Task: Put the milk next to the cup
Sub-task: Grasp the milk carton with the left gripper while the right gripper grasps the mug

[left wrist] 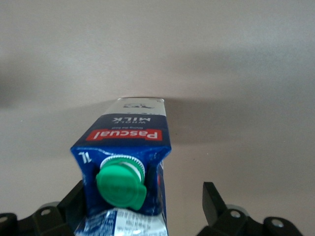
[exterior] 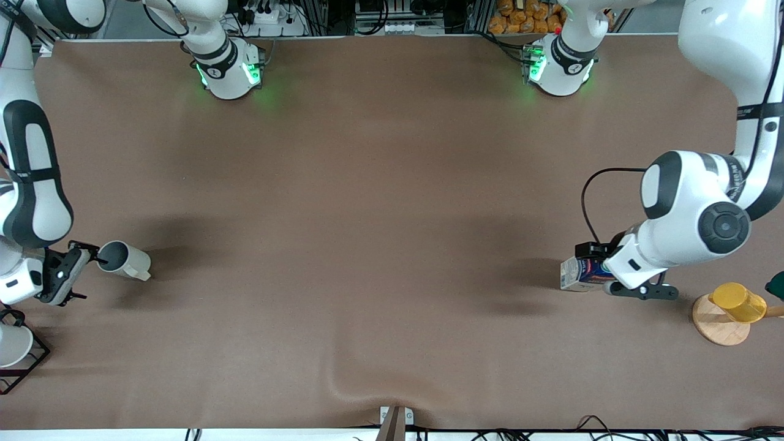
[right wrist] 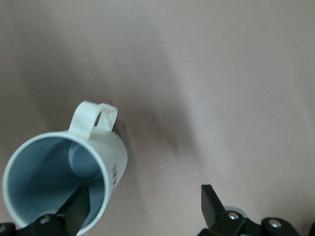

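Down at the left arm's end of the table (exterior: pixel 380 202), my left gripper (left wrist: pixel 142 206) is spread wide around the milk (left wrist: pixel 129 147), one finger (left wrist: pixel 74 199) right against the carton's side and the other standing apart from it with a gap between, so nothing is clamped. From the wrist I look onto the carton's green round cap (left wrist: pixel 120 184), with the red label band just past it and the pale lower part farthest from me. From the high camera the milk (exterior: pixel 579 274) appears as a small carton on the brown surface, partly hidden under my left gripper (exterior: pixel 640 288) (I cannot tell from there whether it stands or lies tipped). Near it, closer to the table's edge at that same end, a yellow cup (exterior: pixel 738 302) rests on a wooden disc stand (exterior: pixel 716 324).

The cup (exterior: pixel 124 260) is well apart from the milk, at the right arm's end of the table, a cream-white mug with a grey inside. My right gripper (exterior: pixel 64 275) is beside it, also wide; in the right wrist view the cup (right wrist: pixel 64 182) shows its mouth and small handle (right wrist: pixel 93 115), one finger (right wrist: pixel 78 209) reaches over the rim into the opening and the other stays outside the wall. Nearer the front camera at that end sits a white cup (exterior: pixel 12 344) in a black wire rack (exterior: pixel 27 367).
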Controlling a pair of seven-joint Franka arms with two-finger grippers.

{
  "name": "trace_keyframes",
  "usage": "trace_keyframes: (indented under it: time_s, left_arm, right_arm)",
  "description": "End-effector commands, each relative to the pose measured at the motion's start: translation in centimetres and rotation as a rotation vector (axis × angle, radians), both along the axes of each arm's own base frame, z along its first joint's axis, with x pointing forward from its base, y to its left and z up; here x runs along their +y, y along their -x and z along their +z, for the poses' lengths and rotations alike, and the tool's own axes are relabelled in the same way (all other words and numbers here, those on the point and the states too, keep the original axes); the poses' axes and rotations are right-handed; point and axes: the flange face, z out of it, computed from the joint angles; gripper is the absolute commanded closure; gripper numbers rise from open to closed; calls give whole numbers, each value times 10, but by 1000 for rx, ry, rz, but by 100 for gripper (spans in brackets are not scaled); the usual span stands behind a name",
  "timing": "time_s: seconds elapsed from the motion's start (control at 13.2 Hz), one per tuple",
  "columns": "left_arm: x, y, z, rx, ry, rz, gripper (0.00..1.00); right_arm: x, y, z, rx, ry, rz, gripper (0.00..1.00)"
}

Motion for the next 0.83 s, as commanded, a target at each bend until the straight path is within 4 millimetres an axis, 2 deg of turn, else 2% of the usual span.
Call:
trace_keyframes:
  time_s: [0.0,0.08,0.38,0.61,0.68,0.76]
  left_arm:
    - [0,-1,2,-15,-47,-15,0]
    - [2,-1,0,-14,-59,-20,0]
    - [5,-5,-17,2,-94,-5,0]
    - [9,-9,-22,-2,-93,-1,0]
    - [12,-9,-23,0,-94,2,1]
    - [13,-10,-30,1,-93,2,13]
  right_arm:
    - [6,-3,-10,-6,3,27,70]
    - [8,0,-17,-7,5,29,98]
    - [14,4,-18,-3,-8,24,100]
    - [43,0,-5,27,-45,-28,100]
    - [51,-1,7,35,-51,-68,100]
    - [63,-3,14,47,-55,-93,100]
